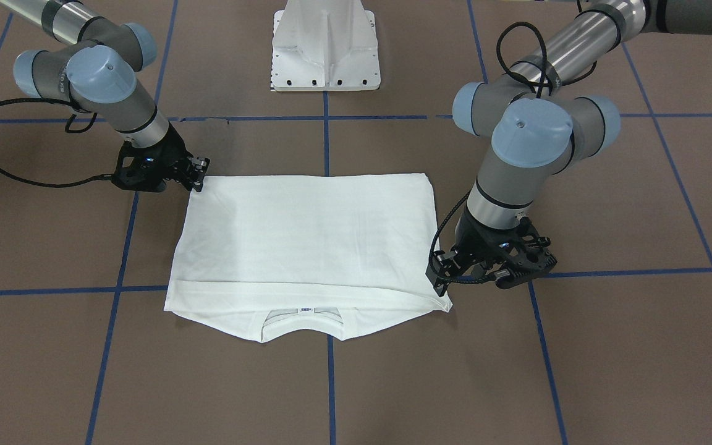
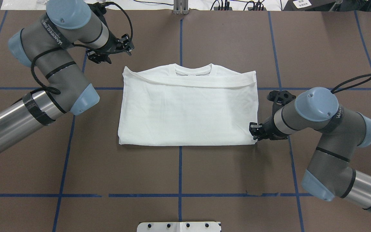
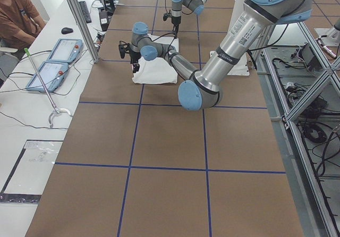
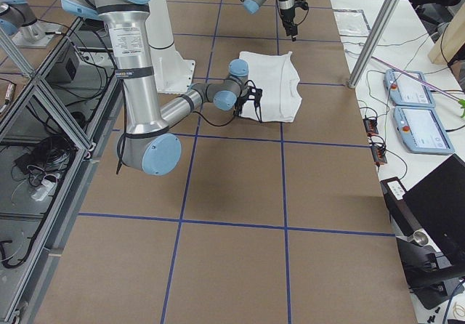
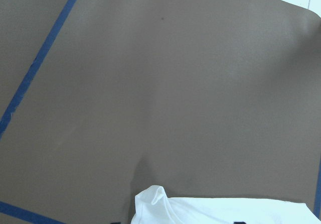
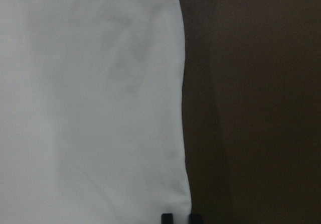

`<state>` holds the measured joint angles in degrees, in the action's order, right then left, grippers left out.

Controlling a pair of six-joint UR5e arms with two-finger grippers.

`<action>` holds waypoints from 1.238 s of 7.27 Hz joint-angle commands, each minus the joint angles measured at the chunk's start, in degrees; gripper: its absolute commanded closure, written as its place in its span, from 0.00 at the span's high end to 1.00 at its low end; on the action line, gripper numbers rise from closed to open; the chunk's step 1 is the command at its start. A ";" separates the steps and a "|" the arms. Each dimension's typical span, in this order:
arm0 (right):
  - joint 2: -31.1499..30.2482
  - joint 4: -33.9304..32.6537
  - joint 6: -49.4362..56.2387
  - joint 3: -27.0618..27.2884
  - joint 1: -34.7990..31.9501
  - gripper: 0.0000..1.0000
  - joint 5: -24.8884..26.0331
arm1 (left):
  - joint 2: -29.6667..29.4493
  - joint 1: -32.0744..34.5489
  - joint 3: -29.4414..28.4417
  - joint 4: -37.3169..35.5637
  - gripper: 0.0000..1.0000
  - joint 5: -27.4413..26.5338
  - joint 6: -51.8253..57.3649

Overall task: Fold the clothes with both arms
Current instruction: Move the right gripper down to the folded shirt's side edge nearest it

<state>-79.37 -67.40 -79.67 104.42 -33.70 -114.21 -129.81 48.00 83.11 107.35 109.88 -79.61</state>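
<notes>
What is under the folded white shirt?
The shirt lies flat on the brown table, and a blue tape line runs in beneath it. Its collar peeks out from under the top layer. Anything between the layers is covered.

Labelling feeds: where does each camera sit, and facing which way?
Front-facing: across table, facing robot; shirt, left arm, right arm, pedestal.
Overhead: behind robot, looking down; both arms.
Exterior left: table's left end; left arm near.
Exterior right: table's right end; right arm near.
Left wrist: down at shirt corner.
Right wrist: down at shirt edge; fingertips.
All share the shirt.
</notes>
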 commanded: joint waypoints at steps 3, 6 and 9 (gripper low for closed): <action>-10.36 0.07 -0.13 8.34 -0.05 0.00 0.30 | -0.09 -0.10 0.82 -0.39 0.78 -0.01 -0.19; -2.47 -0.01 -1.80 5.71 0.65 0.98 0.65 | -0.09 -0.19 0.83 -0.13 0.78 -0.89 -1.77; 2.10 -0.01 -1.80 2.66 0.56 1.00 0.92 | 0.44 -0.10 0.47 0.14 0.78 -0.80 -1.33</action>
<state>-79.63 -67.37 -81.46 109.30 -33.17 -113.41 -129.55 47.86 83.65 107.35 109.05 -81.04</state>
